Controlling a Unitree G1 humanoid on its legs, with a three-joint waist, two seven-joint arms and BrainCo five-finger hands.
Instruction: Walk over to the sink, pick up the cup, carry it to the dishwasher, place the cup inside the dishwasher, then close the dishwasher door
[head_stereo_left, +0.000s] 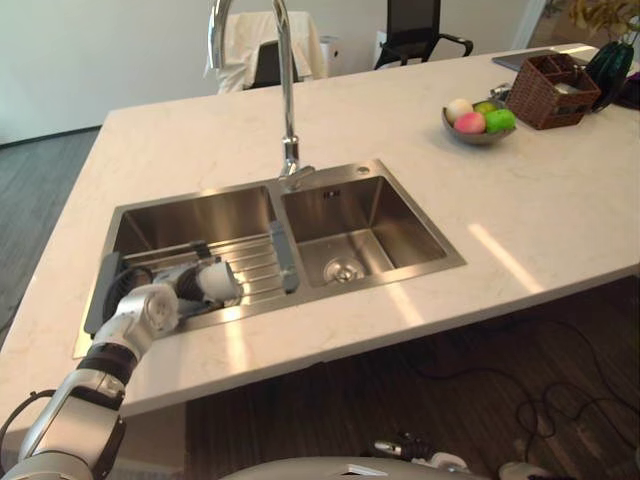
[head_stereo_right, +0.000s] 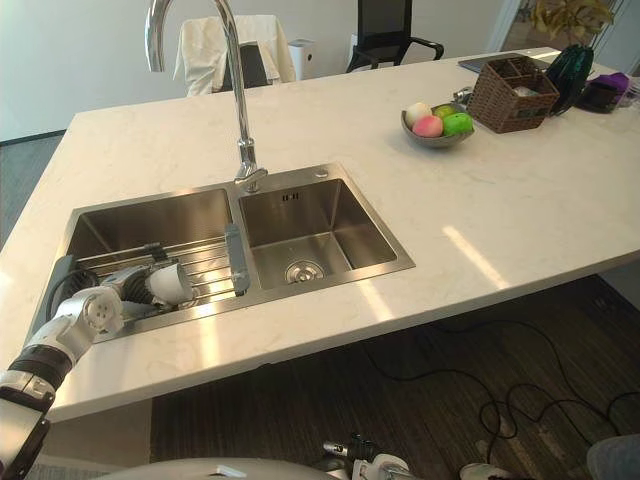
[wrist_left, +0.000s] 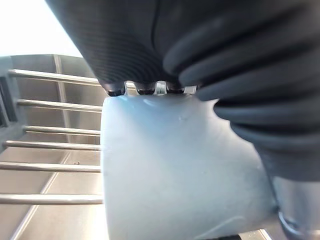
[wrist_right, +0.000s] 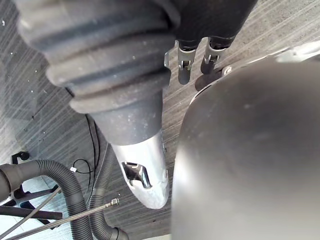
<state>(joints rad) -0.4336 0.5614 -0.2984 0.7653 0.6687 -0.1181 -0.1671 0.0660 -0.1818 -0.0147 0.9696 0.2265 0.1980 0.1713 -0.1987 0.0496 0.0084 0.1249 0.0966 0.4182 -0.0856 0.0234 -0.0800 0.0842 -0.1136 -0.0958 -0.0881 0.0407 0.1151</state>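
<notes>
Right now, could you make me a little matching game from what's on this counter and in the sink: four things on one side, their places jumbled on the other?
Things:
1. cup
2. tap
3. bowl of fruit
4. wicker basket

Places:
A. towards the far right end of the counter
B. in the left hand, at the rack in the left basin
C. behind the divide between the two basins
D. on the counter, just left of the basket

Pairs: 1-B, 2-C, 3-D, 4-A.
</notes>
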